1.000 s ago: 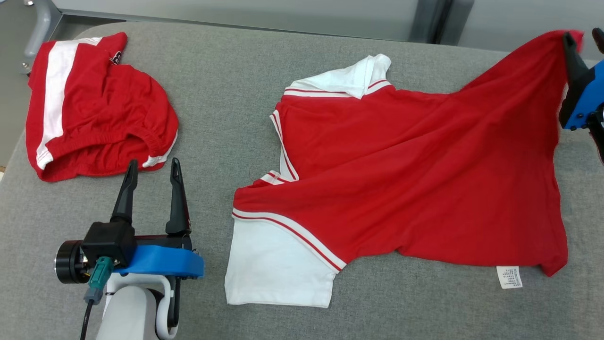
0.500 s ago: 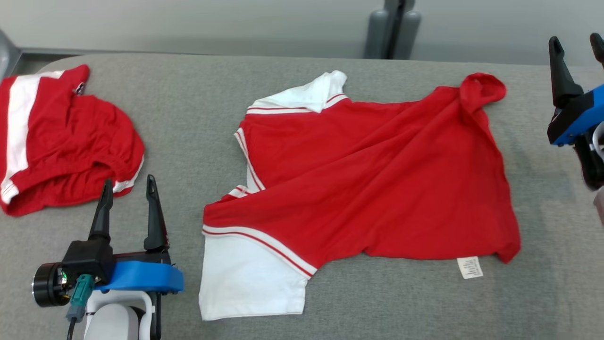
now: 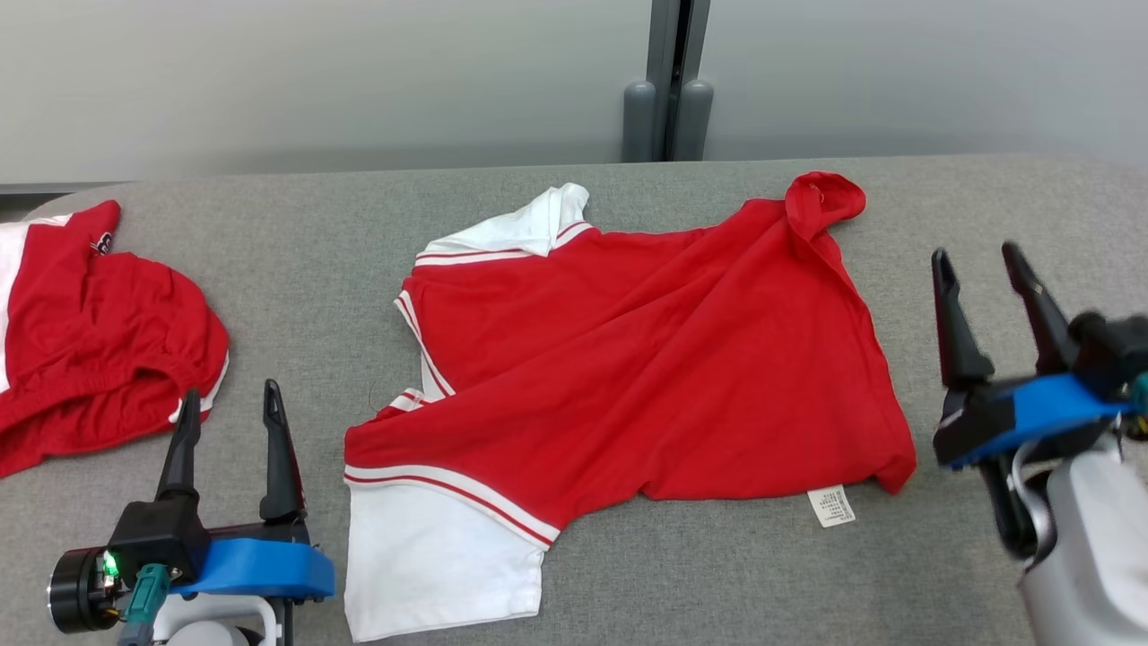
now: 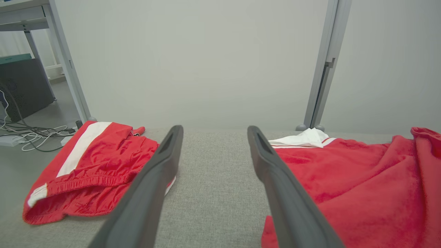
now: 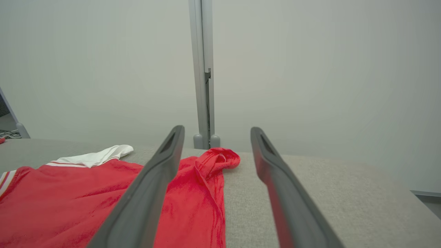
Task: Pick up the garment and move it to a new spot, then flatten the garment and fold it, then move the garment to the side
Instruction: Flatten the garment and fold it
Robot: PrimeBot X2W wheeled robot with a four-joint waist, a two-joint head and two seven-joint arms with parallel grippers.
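The garment (image 3: 628, 359), a red shirt with white sleeves and striped trim, lies spread and wrinkled on the grey table (image 3: 314, 242), its far right corner curled up. It also appears in the left wrist view (image 4: 355, 186) and the right wrist view (image 5: 103, 199). My left gripper (image 3: 229, 408) stands open at the lower left, just left of the white sleeve, nothing between its fingers. My right gripper (image 3: 978, 260) is open to the right of the shirt's hem, apart from the cloth and empty.
Red shorts with a white stripe (image 3: 81, 332) lie bunched at the table's left end, also in the left wrist view (image 4: 93, 165). A grey post (image 3: 668, 81) and pale wall stand behind the table. Bare table surface lies right of the shirt.
My right gripper let go of the shirt's far corner, which dropped onto the table, and the gripper came up a little and nearer. The camera has turned, shifting the whole picture left and down.
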